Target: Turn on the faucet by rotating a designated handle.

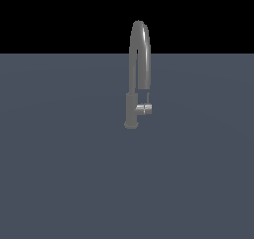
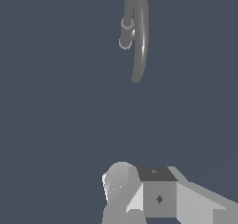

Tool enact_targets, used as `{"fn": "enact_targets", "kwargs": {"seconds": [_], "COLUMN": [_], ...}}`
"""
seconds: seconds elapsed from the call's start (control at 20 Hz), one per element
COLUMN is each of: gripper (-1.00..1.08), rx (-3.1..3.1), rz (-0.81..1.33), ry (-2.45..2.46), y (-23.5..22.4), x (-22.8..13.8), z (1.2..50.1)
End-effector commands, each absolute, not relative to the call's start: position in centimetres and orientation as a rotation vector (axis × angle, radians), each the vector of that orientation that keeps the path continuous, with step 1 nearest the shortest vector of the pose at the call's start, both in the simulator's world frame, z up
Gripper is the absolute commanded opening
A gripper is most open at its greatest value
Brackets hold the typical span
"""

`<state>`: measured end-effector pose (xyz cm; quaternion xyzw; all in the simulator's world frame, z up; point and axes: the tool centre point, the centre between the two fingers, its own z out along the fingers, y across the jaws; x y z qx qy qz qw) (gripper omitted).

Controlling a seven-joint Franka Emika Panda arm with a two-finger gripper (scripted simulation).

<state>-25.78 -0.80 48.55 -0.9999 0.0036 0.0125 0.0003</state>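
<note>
The faucet (image 1: 132, 109) stands upright in the middle of the exterior view, a dark-grey column with an arched spout (image 1: 140, 44) above it. The handle (image 1: 145, 108) is a small shiny stub with a thin lever, sticking out of the column toward the exterior view's right. No arm or gripper shows in the exterior view. In the wrist view the faucet (image 2: 140, 37) is seen from above, well away from my gripper (image 2: 139, 193). Only grey blocky parts of the gripper show at the picture's edge, so its jaws cannot be read. Nothing is between it and the faucet.
A flat blue-grey floor (image 1: 59, 173) spreads around the faucet on all sides, under a black background. No other objects are in view.
</note>
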Motion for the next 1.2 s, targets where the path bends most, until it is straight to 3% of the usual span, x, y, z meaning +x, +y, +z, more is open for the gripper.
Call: {"fn": "enact_targets", "kwargs": {"seconds": [0.0, 0.55, 1.15], "gripper": [-1.00, -1.00, -1.00], "rx": [-3.141, -3.106, -2.972], "rz": [0.039, 0.095, 0.279], "ry": [0.011, 0.064, 0.238], "y": [-0.8, -0.7, -0.7], "x": [-25.8, -24.1, -18.5], "z": [48.5, 48.4, 47.3]}}
